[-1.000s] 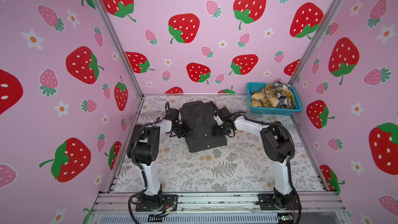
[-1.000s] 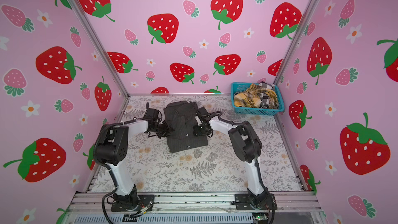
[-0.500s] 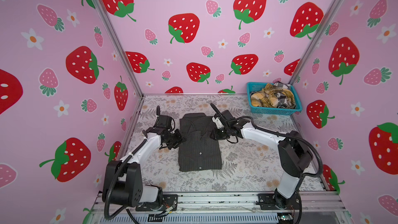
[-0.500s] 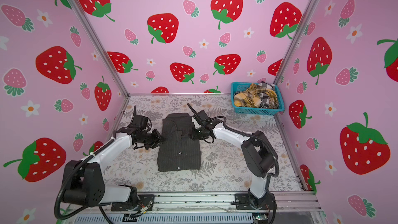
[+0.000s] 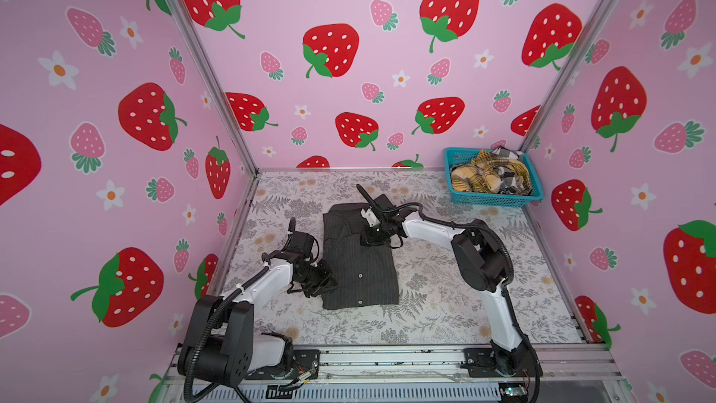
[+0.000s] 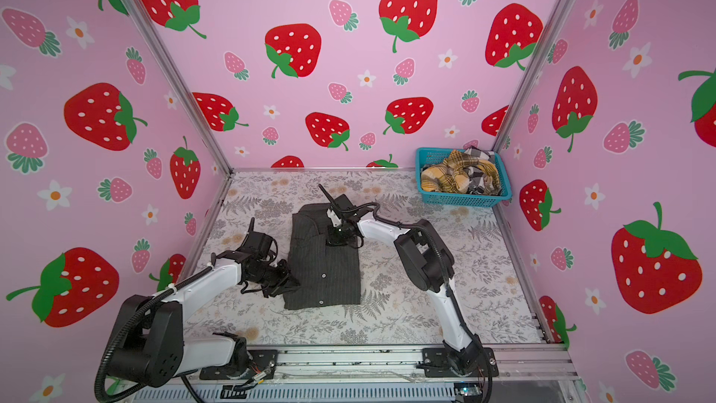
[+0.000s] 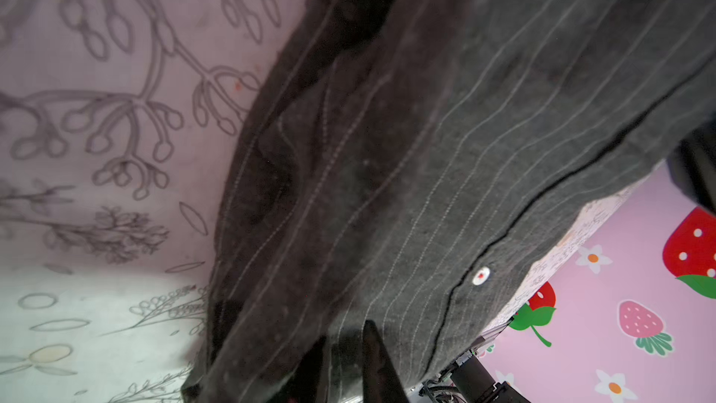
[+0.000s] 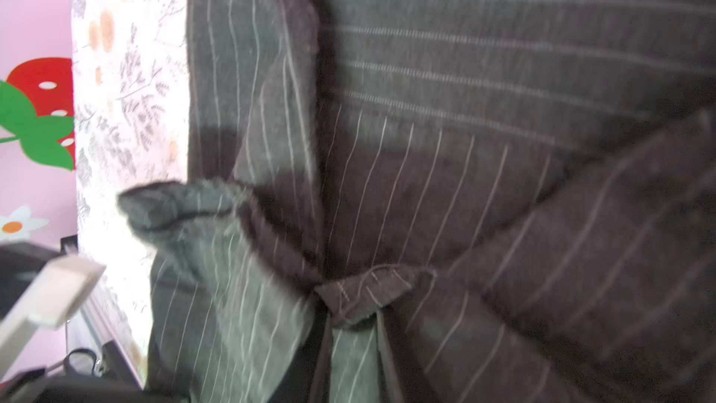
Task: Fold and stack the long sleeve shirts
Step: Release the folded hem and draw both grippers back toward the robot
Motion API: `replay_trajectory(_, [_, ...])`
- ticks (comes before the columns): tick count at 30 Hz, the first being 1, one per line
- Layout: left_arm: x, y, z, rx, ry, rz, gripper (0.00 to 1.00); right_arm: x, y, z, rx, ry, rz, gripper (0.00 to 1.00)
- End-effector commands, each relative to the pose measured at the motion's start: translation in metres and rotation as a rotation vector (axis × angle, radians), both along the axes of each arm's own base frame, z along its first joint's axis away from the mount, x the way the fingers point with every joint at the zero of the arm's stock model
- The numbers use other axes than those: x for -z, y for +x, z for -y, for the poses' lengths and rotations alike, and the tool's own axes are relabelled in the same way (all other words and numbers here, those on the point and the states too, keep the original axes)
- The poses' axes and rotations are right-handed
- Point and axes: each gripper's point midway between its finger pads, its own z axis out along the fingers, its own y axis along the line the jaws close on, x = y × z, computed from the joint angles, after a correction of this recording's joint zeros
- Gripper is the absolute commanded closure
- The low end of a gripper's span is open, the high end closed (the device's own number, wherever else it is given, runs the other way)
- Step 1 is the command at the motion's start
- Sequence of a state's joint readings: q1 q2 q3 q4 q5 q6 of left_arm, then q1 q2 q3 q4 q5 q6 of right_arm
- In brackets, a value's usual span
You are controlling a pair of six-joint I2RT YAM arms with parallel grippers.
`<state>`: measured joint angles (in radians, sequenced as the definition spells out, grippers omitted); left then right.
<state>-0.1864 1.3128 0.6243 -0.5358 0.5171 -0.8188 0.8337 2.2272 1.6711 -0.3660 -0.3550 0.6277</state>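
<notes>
We see the charcoal pinstriped shirt lying folded into a tall rectangle, button side up, in the middle of the floral tabletop. The left gripper sits low at the shirt's near left edge. In its wrist view the jaws stand narrow, with striped cloth between them. The right gripper rests on the far right part of the shirt by the collar, and its wrist view shows it pinching a puckered fold of cloth. In the far right corner, the turquoise basket holds the crumpled mustard plaid shirt and the black-and-white checked shirt, well apart from both arms.
</notes>
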Motion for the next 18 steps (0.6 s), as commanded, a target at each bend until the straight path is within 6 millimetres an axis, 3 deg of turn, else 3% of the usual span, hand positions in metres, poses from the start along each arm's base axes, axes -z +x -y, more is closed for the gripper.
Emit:
replay_trajectory(1, [0.004,-0.012,-0.001,-0.001,0.000,-0.029,0.84,0.036,-0.003,0.012,0.016,-0.097,-0.066,0.76])
replay_trajectory(5, [0.026,-0.046,-0.008,-0.026,0.018,-0.126,0.92,0.047,0.005,0.015,0.033,-0.109,-0.083,0.71])
replay_trajectory(7, [0.037,-0.064,-0.013,-0.053,0.027,-0.151,0.93,0.034,0.009,0.011,0.017,-0.087,-0.065,0.65])
replay_trajectory(9, [0.040,-0.070,-0.013,-0.075,0.032,-0.141,0.93,0.007,0.014,0.002,-0.002,-0.038,-0.029,0.57])
replay_trajectory(12, [0.031,-0.058,-0.021,-0.089,0.070,-0.096,0.92,-0.043,0.019,0.000,-0.017,0.011,0.046,0.45])
replay_trajectory(14, [0.015,-0.041,-0.018,-0.089,0.046,-0.047,0.83,-0.071,0.018,0.009,-0.011,0.014,0.103,0.37])
replay_trajectory(18, [-0.029,-0.006,-0.013,-0.070,0.024,0.074,0.60,-0.088,-0.009,0.042,-0.014,-0.022,0.153,0.32])
